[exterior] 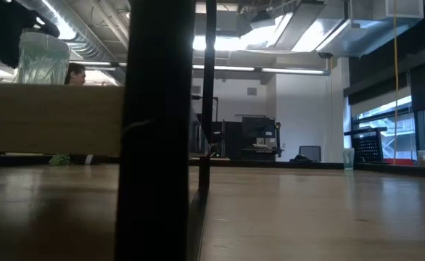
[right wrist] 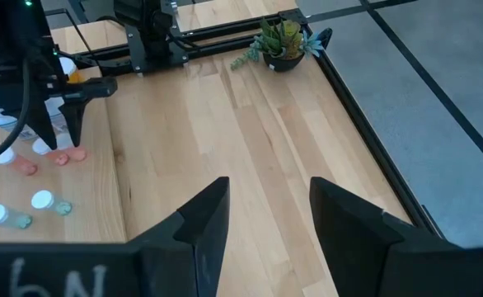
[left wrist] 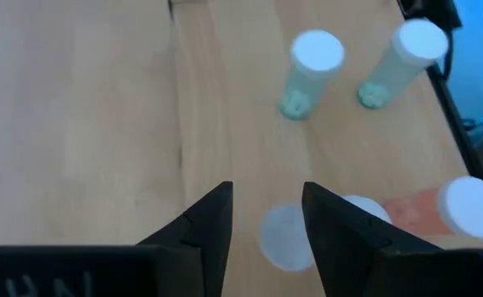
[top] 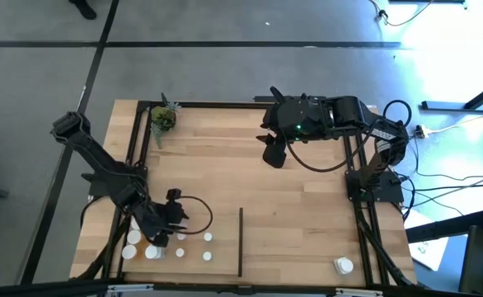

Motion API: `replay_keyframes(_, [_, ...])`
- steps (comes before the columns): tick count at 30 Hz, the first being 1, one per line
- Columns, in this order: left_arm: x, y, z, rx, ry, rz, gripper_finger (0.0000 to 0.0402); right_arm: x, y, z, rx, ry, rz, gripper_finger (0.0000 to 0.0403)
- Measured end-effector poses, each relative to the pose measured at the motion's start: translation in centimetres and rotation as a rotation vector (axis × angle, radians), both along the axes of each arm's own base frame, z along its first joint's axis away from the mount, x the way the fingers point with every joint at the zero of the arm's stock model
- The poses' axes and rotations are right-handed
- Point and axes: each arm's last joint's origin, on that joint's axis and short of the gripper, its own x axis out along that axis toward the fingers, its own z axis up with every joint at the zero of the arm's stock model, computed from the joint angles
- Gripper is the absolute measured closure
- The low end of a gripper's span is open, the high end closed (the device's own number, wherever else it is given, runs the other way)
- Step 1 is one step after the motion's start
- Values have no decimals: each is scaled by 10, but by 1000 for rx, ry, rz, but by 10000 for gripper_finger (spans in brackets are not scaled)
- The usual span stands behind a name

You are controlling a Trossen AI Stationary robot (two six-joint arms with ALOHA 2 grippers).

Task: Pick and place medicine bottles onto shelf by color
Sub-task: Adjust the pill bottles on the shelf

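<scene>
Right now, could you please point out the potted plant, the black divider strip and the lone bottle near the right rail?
Potted plant (top: pixel 163 119), high view, on its leaves.
Black divider strip (top: pixel 241 243), high view, mid-length.
Lone bottle (top: pixel 343 266), high view, on its white cap.
</scene>
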Motion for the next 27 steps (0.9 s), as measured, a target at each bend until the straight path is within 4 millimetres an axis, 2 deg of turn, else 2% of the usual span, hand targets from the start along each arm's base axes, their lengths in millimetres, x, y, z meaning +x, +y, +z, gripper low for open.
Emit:
replay_keyframes(9, [-3, 14, 25, -31, -61, 49, 262, 0, 1, 0, -13, 6, 17, 232])
replay_keyframes(18, [-7, 36, 60, -40, -119, 144, 262, -11, 16, 1, -3, 58, 112, 232])
replay_keyframes(23, [-17, 48, 79, -49, -7, 198, 262, -12, 21, 2, -3, 45, 128, 232])
replay_keyframes(27, [-27, 53, 88, -142, 156, 256, 262, -12, 21, 2, -3, 45, 128, 232])
